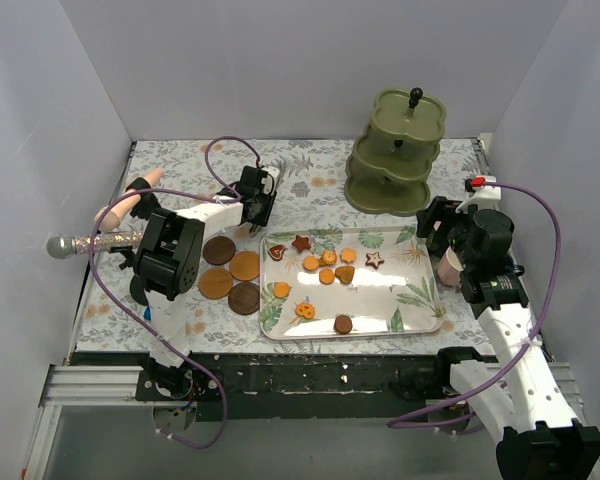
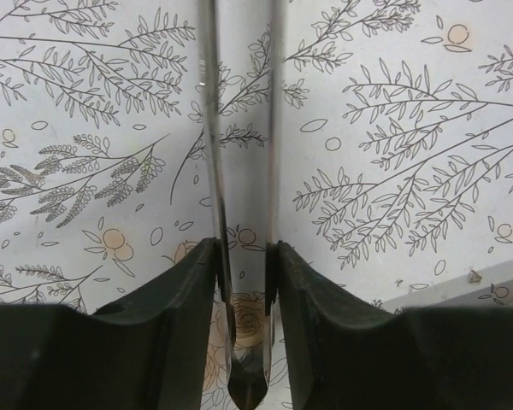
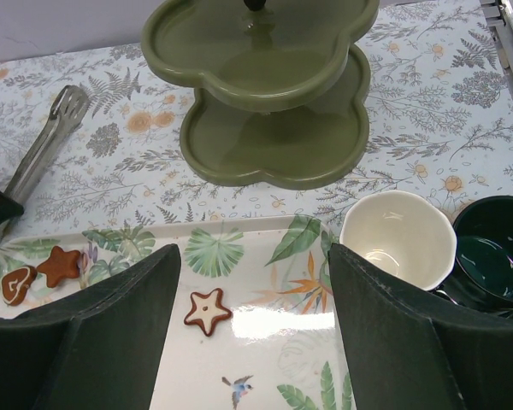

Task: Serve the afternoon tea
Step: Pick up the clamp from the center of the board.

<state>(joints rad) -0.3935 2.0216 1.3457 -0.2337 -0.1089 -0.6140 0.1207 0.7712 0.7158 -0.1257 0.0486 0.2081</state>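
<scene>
The left gripper (image 2: 244, 248) is in the upper middle of the top view, left of the stand (image 1: 395, 150). Its fingers are pressed against both sides of the tongs (image 2: 239, 154), above the floral table (image 2: 393, 102). The right gripper (image 3: 255, 256) hangs over the right end of the tray (image 1: 420, 305) with its fingers wide apart, holding nothing. A star biscuit (image 3: 208, 312) lies on the tray between them. More biscuits (image 1: 328, 268) are scattered across the tray at centre frame. Four coasters (image 1: 230, 272) lie just left of the tray. A white mug (image 3: 398, 235) and a green mug (image 3: 496, 252) sit close together just right of the tray. A microphone (image 1: 90, 243) lies at the left edge.
</scene>
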